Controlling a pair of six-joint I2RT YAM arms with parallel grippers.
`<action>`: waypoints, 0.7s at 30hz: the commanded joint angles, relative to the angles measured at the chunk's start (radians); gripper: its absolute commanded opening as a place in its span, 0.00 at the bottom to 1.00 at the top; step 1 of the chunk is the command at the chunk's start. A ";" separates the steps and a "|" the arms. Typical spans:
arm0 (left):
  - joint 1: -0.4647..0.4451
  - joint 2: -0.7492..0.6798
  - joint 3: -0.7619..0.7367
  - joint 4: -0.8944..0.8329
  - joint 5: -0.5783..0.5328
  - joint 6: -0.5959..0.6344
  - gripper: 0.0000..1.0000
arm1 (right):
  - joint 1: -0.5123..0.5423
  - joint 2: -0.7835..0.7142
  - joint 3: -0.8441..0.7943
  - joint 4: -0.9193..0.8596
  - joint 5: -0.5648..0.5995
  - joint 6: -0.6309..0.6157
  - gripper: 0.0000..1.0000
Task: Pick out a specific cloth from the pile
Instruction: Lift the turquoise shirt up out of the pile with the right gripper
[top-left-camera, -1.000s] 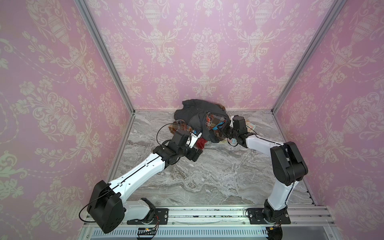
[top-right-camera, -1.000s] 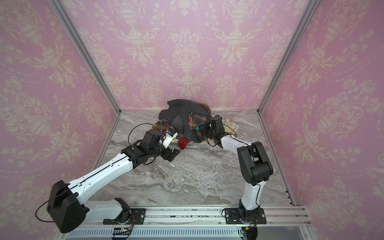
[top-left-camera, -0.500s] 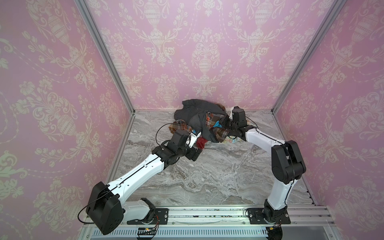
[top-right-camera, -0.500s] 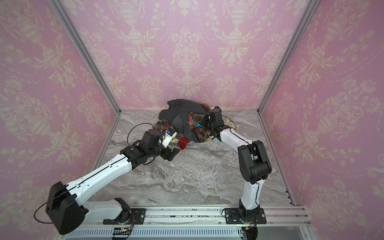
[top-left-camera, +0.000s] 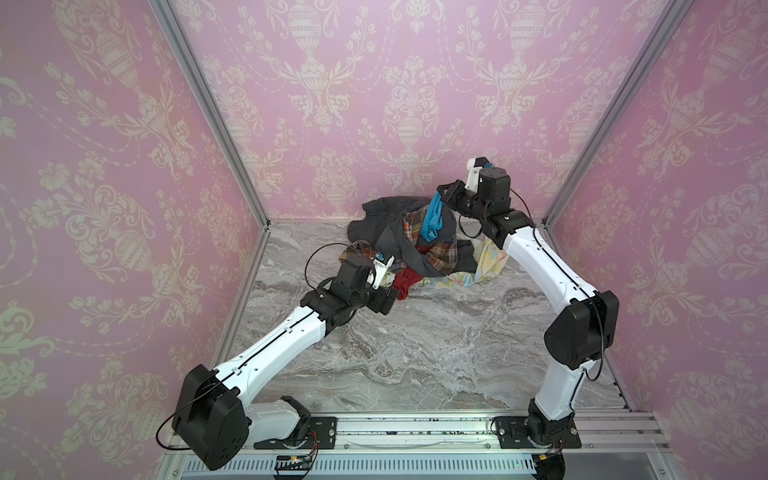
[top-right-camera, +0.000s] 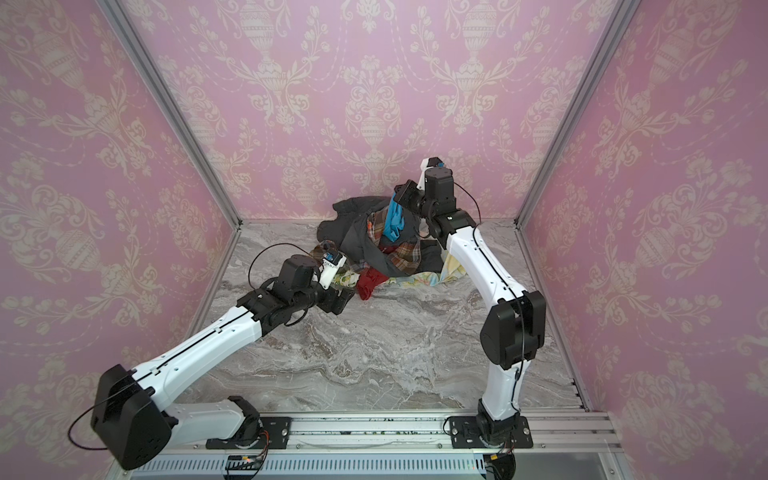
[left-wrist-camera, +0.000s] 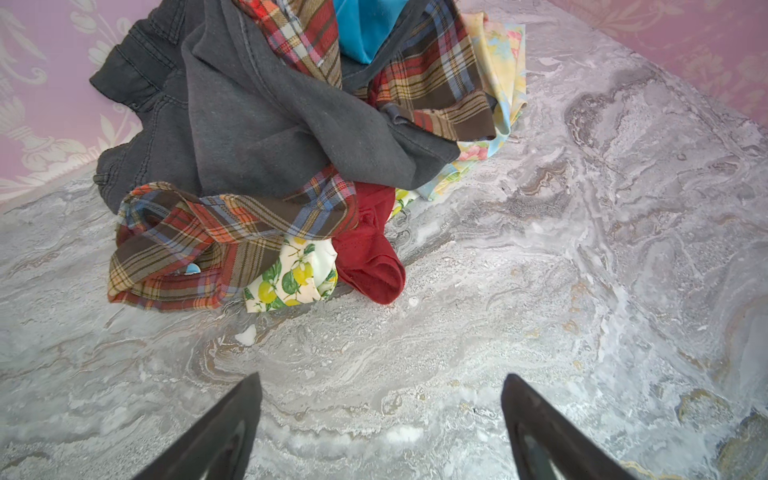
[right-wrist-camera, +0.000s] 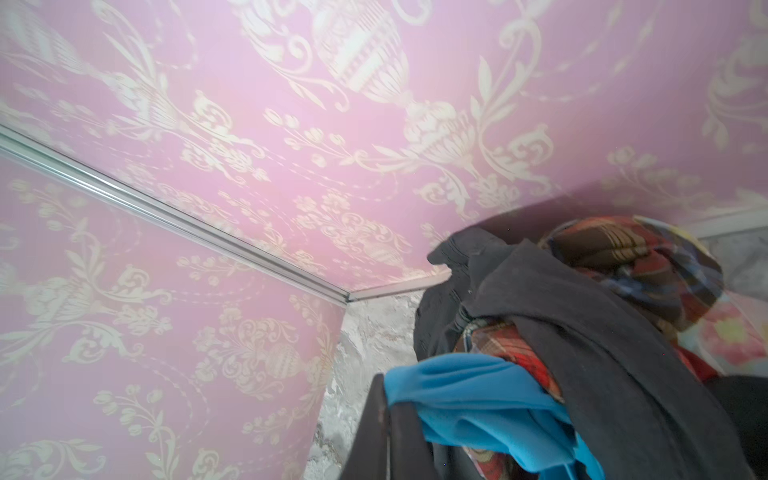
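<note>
While the cloth (top-left-camera: 432, 218) is clamped in the right pincer (top-left-camera: 441, 195), partly lifted off the pile (top-left-camera: 395, 245), more upward pull is probably needed; left pincer (left-wrist-camera: 382, 376) is spread open.

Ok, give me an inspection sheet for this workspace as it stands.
Surface: grey marble-pattern tabletop.
Job's things: turquoise cloth lifted partly out of the pile, lower end tucked among grey and plaid garments.
Clutter: nothing seen beyond the pile.
Grippers: right gripper shut on the turquoise cloth above the pile; left gripper open, empty, well above the tabletop before the red cloth.
Cables: black cable loops at both wrists.
Surroundings: pink patterned walls, aluminium frame posts.
</note>
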 joint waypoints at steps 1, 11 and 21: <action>0.019 0.005 0.046 0.026 -0.003 -0.054 0.92 | 0.010 0.008 0.131 0.038 -0.051 -0.071 0.00; 0.041 0.070 0.132 0.126 -0.017 -0.130 0.92 | 0.027 0.045 0.372 0.052 -0.128 -0.143 0.00; 0.041 0.305 0.365 0.338 0.016 -0.136 0.93 | 0.046 -0.019 0.353 0.065 -0.161 -0.148 0.00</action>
